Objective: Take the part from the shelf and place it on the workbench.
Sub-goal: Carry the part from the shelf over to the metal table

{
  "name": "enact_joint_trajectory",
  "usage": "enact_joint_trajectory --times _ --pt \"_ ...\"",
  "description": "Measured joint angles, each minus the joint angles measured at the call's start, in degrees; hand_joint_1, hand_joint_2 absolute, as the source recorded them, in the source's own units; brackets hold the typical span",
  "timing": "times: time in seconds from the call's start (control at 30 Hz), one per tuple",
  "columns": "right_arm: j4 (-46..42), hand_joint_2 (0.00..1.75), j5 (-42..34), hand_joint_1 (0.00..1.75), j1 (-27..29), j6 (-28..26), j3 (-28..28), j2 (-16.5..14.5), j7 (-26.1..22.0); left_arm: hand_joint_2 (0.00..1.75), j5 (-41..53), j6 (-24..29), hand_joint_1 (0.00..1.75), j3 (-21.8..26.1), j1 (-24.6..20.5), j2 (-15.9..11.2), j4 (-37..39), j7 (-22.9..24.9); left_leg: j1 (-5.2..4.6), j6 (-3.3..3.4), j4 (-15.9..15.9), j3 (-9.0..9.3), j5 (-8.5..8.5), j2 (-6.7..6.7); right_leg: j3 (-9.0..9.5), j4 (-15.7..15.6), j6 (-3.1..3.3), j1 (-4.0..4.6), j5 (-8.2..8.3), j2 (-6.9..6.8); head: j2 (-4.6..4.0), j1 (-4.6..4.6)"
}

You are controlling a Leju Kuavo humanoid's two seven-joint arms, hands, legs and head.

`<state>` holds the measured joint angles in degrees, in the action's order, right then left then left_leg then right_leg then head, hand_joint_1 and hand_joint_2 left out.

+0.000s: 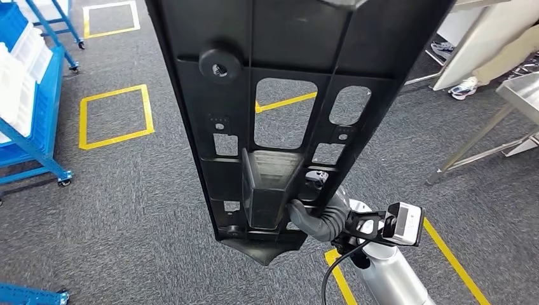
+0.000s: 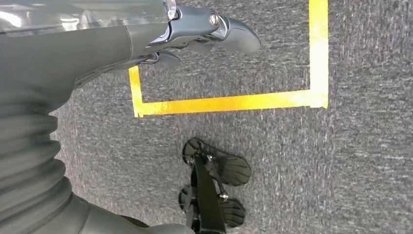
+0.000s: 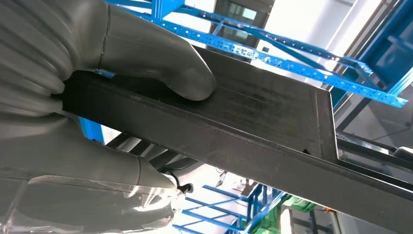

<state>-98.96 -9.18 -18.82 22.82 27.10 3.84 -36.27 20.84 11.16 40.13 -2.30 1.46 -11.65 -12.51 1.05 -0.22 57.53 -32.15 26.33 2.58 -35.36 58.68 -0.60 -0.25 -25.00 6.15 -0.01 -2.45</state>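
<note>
A large black plastic part, ribbed and pierced with several cut-outs, stands upright in front of the head camera and covers the middle of that view. My right hand grips it near its lower end, thumb on the boxy block there. In the right wrist view the grey thumb presses on the part's flat black edge, with the other fingers underneath. My left hand hangs over the carpet holding nothing, its dark fingers held loosely apart.
Grey carpet with yellow tape squares lies below. A blue wheeled shelf with white bins stands at the left. A metal workbench's legs and corner show at the right, with a person's shoes behind.
</note>
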Motion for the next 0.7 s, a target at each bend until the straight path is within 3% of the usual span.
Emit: enact_joint_trajectory --times 0.03,0.1,0.17,0.2,0.23,0.3,0.37,0.4,0.47,0.5,0.57,0.63,0.7 --pt "0.04 1.75 -0.23 1.75 -0.18 -0.01 0.0 0.02 0.01 1.75 -0.01 0.09 0.0 0.08 -0.03 0.01 0.0 0.09 0.07 0.35 -0.28 0.08 -0.17 -0.71 -0.86 1.77 -0.23 0.09 -1.12 -1.35 0.0 0.2" --pt "0.2 1.75 -0.62 1.75 -0.47 -0.02 0.01 0.06 0.01 1.75 -0.01 0.37 0.0 0.3 0.06 -0.02 0.0 0.24 -0.13 0.8 -0.49 0.12 -0.22 -2.16 -4.27 8.86 -0.65 0.05 -4.85 -4.49 0.01 0.59" --pt "0.46 1.75 -0.79 1.75 -0.41 -0.02 0.05 0.09 0.05 1.75 -0.01 0.69 0.0 0.65 0.23 -0.08 0.0 0.35 -0.36 0.93 -0.48 0.1 -0.11 -3.68 -7.65 15.7 -0.98 -0.21 -7.26 -5.51 0.01 0.65" --pt "0.57 1.75 -0.82 1.75 -0.34 -0.02 0.09 0.1 0.08 1.75 -0.01 0.81 0.0 0.85 0.25 -0.1 0.0 0.39 -0.41 0.93 -0.47 0.12 -0.05 -4.38 -7.99 16.42 -1.05 -0.31 -6.97 -5.67 0.01 0.65" --pt "0.65 1.75 -0.84 1.75 -0.29 -0.02 0.15 0.12 0.11 1.75 -0.01 0.91 0.0 1.05 0.22 -0.11 0.0 0.42 -0.44 0.88 -0.46 0.2 0.03 -5.03 -7.01 14.56 -1.04 -0.38 -5.6 -5.92 0.01 0.65" --pt "0.68 1.75 -0.85 1.75 -0.32 -0.04 0.32 0.12 0.2 1.75 -0.01 1.02 0.0 1.27 0.13 -0.11 0.0 0.47 -0.51 0.62 -0.44 0.51 0.28 -6.14 -2.42 6.01 -0.62 -0.18 -2.05 -7.97 0.0 0.66" --pt "0.66 1.75 -0.85 1.75 -0.43 -0.08 0.49 0.11 0.35 1.75 0.01 1.19 0.0 1.36 0.09 -0.14 0.0 0.51 -0.71 0.1 -0.39 0.82 0.6 -7.07 0.8 -0.19 0.09 0.35 -0.34 -9.88 -0.01 0.64" --pt "0.65 1.75 -0.85 1.75 -0.48 -0.09 0.55 0.12 0.44 1.75 0.01 1.3 0.0 1.4 0.1 -0.16 0.0 0.55 -0.78 -0.2 -0.42 0.96 0.73 -7.54 1.13 -0.98 0.42 0.6 -0.41 -10.08 0.0 0.62" --pt "0.63 1.75 -0.85 1.75 -0.51 -0.11 0.63 0.12 0.55 1.75 0.02 1.54 0.0 1.47 0.08 -0.22 -0.01 0.63 -0.83 -0.83 -0.61 1.29 0.95 -8.55 1.25 -1.2 0.91 0.65 -0.24 -8.75 0.01 0.61" --pt "0.6 1.75 -0.86 1.75 -0.5 -0.11 0.67 0.12 0.61 1.75 0.04 1.66 0.0 1.52 0.06 -0.25 -0.03 0.67 -0.74 -1.13 -0.43 1.46 1.29 -8.37 1.57 -1.58 1.18 0.51 -0.09 -8.15 0.01 0.58" --pt "0.55 1.75 -0.89 1.75 -0.57 -0.11 0.75 0.07 0.66 1.75 0.07 1.81 0.0 1.62 -0.01 -0.28 -0.08 0.68 -0.59 -1.62 2.38 0.48 3.26 -6.48 2.31 -2.36 1.7 0.14 0.24 -7.04 0.01 0.51" --pt "0.65 1.75 -0.92 1.75 -0.52 -0.1 0.89 0.03 0.69 1.75 0.08 1.87 0.0 1.74 0.15 -0.34 -0.09 0.69 -0.43 -1.81 10.0 -3.38 6.74 -4.08 2.41 -2.5 2.02 0.1 0.29 -5.83 0.01 0.48" --pt "0.88 1.75 -1.01 1.75 -0.22 -0.09 1.06 0.03 0.7 1.75 0.08 1.91 0.0 1.9 0.5 -0.42 -0.09 0.72 -0.4 -1.81 15.65 -6.76 7.88 -3.23 2.35 -2.35 2.1 0.13 0.28 -4.22 0.01 0.48"
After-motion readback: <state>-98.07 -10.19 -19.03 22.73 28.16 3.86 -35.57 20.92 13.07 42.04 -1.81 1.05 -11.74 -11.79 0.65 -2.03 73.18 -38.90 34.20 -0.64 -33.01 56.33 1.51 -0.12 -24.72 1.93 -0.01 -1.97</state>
